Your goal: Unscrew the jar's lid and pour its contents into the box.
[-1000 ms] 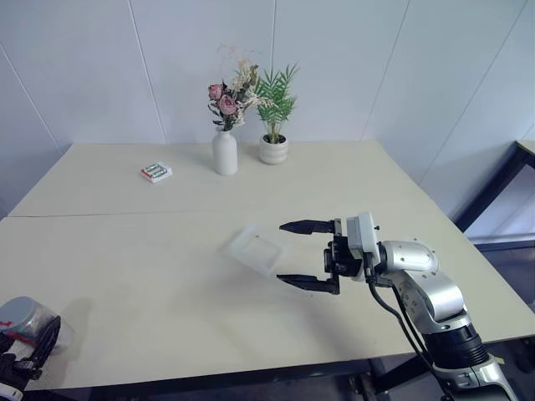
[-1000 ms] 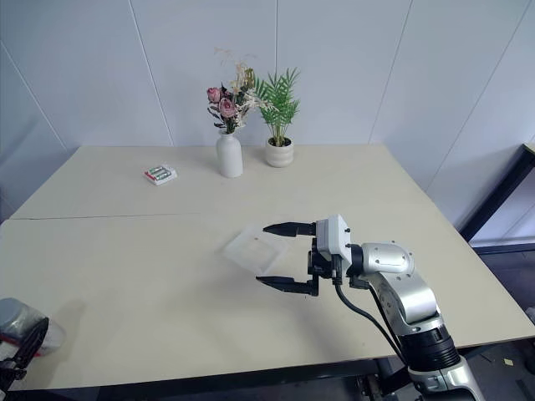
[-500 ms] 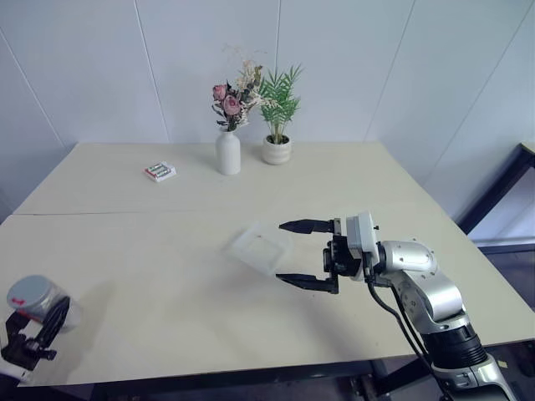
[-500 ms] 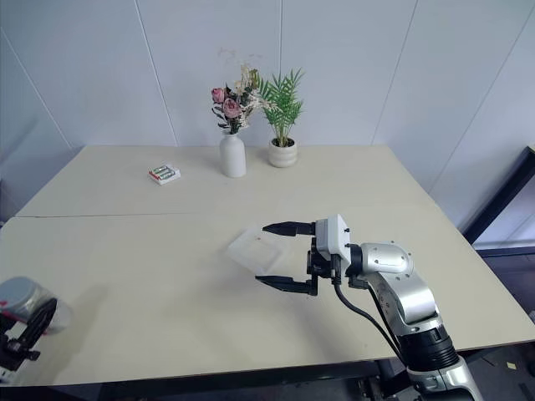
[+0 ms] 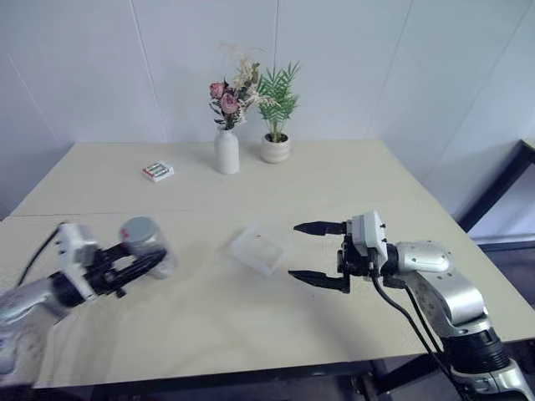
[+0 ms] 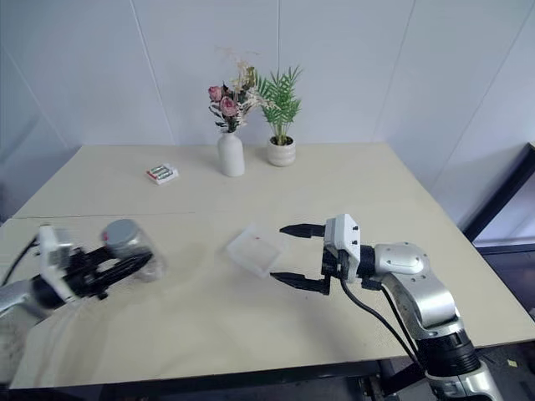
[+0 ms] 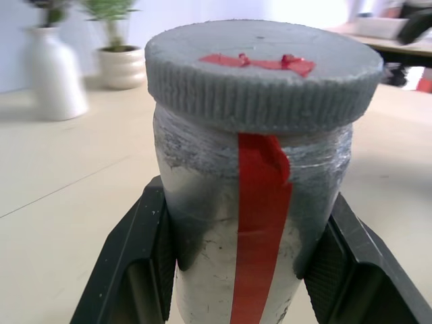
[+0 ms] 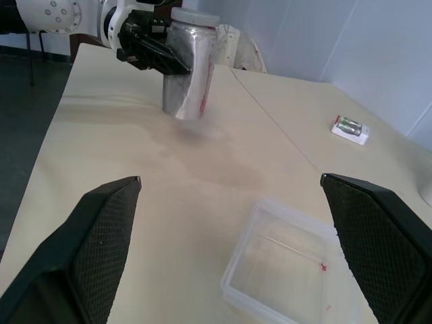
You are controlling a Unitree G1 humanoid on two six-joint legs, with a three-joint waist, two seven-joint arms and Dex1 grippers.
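Since a second ago the left gripper (image 5: 138, 266) has swung rightward, clamped on the jar (image 5: 144, 244) with the lid (image 7: 264, 62) on, left of the box (image 5: 258, 248); right gripper (image 5: 319, 251) spread wide, just right of it.

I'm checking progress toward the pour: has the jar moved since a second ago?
Yes. The jar, held in the left gripper, has come up from the table's near left corner and in toward the box, which has stayed put.

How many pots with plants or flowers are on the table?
2. A white vase of flowers stands at the table's far edge by the wall, and a small potted green plant stands close on its right.
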